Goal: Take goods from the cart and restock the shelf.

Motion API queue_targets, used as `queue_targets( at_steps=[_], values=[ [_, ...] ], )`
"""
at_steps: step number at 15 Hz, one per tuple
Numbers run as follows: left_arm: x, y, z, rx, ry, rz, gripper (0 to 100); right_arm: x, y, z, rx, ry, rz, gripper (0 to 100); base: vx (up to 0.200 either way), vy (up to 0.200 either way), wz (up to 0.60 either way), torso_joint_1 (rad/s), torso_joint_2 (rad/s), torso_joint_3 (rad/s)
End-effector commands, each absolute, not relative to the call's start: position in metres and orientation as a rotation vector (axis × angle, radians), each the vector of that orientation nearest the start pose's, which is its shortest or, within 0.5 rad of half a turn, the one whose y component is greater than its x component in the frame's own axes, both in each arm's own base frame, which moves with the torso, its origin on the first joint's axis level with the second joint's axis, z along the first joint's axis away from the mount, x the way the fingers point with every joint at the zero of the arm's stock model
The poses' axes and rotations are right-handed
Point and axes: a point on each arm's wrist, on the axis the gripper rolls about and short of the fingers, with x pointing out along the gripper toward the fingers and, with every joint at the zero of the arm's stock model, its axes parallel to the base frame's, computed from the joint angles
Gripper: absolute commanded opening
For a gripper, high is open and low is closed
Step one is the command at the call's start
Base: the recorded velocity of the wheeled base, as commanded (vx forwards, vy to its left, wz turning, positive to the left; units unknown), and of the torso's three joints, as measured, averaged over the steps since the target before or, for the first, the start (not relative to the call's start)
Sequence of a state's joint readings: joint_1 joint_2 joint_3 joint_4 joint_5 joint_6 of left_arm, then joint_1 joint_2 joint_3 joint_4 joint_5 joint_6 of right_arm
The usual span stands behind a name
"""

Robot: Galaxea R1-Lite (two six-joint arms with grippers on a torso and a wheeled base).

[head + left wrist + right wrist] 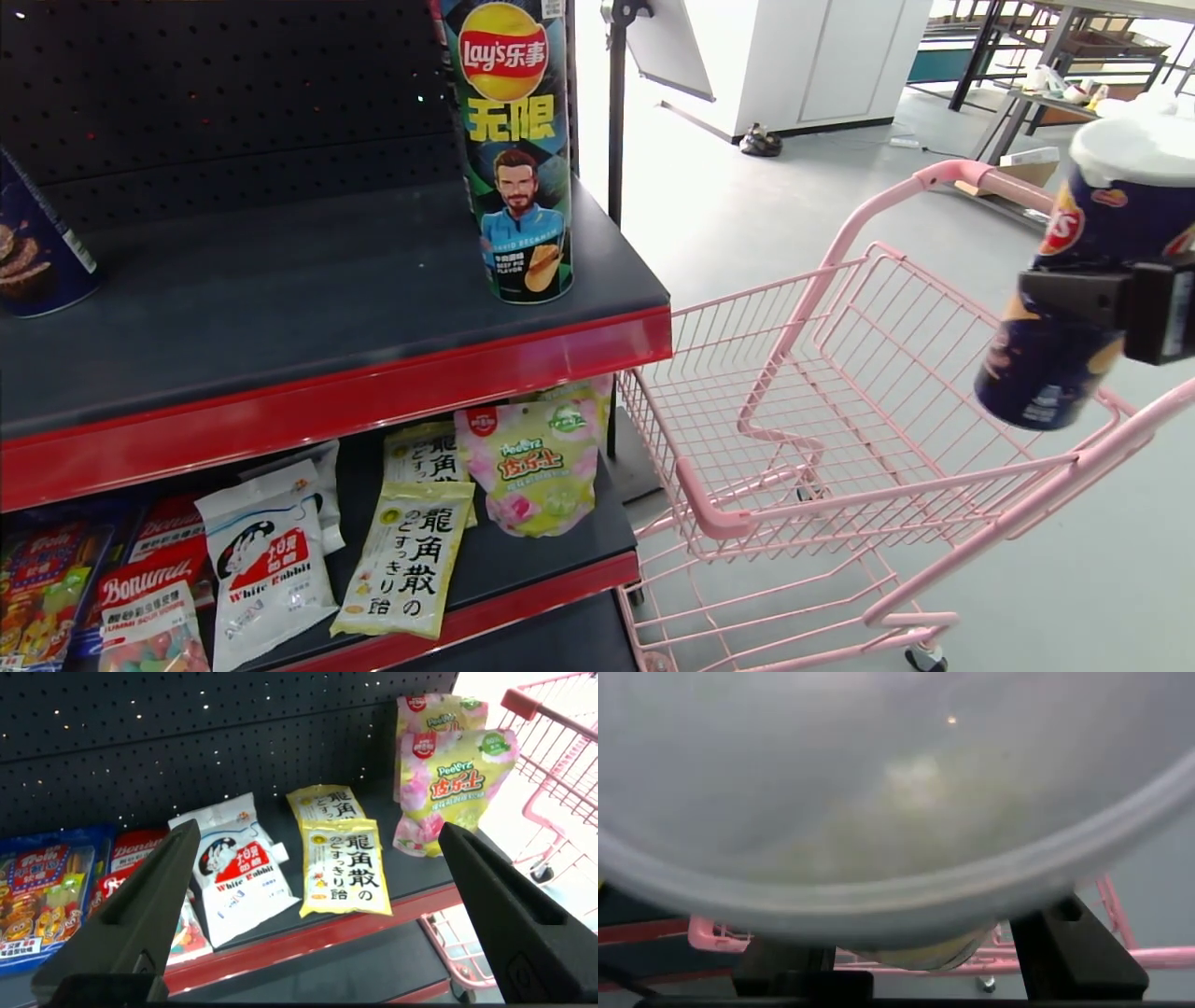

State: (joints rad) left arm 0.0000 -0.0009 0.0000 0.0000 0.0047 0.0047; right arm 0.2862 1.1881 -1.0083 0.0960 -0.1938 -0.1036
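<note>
hovering beside the pink wire cart point(840, 280), the right gripper point(1106, 299) is clamping its jaws around a tilted dark blue cylindrical chip can point(1050, 373) with a white plastic lid. the left gripper point(320, 835) is facing glossy flat pouches point(344, 863) on the lower shelf point(308, 945), jaws gaping wide and empty.

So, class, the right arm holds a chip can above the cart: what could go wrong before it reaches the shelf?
1. The dark blue can hangs tilted in the right gripper; it may slip from the fingers and drop.
2. The green can stands near the top shelf corner nearest the cart; a swing in could topple it.
3. The cart's raised handle could catch the can.
</note>
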Motion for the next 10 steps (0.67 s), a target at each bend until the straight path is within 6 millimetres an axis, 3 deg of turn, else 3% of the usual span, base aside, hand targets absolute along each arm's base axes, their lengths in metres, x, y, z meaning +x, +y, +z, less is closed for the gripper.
queue_targets(
  at_steps=[1,7,10],
  values=[
    [-0.023,0.000,0.075,0.005,0.000,0.005,100,0.121,0.030,0.307,-0.147,0.160,0.085,0,0.000,0.000,0.00,0.000,0.00,0.000],
    [-0.023,0.000,0.075,0.005,0.000,0.005,100,0.090,0.021,0.268,-0.158,0.204,0.094,0,0.000,0.000,0.00,0.000,0.00,0.000],
    [-0.023,0.000,0.075,0.003,0.000,0.005,100,0.091,0.022,0.272,-0.156,0.195,0.098,0,0.000,0.000,0.00,0.056,-0.26,-0.183]
  ],
)
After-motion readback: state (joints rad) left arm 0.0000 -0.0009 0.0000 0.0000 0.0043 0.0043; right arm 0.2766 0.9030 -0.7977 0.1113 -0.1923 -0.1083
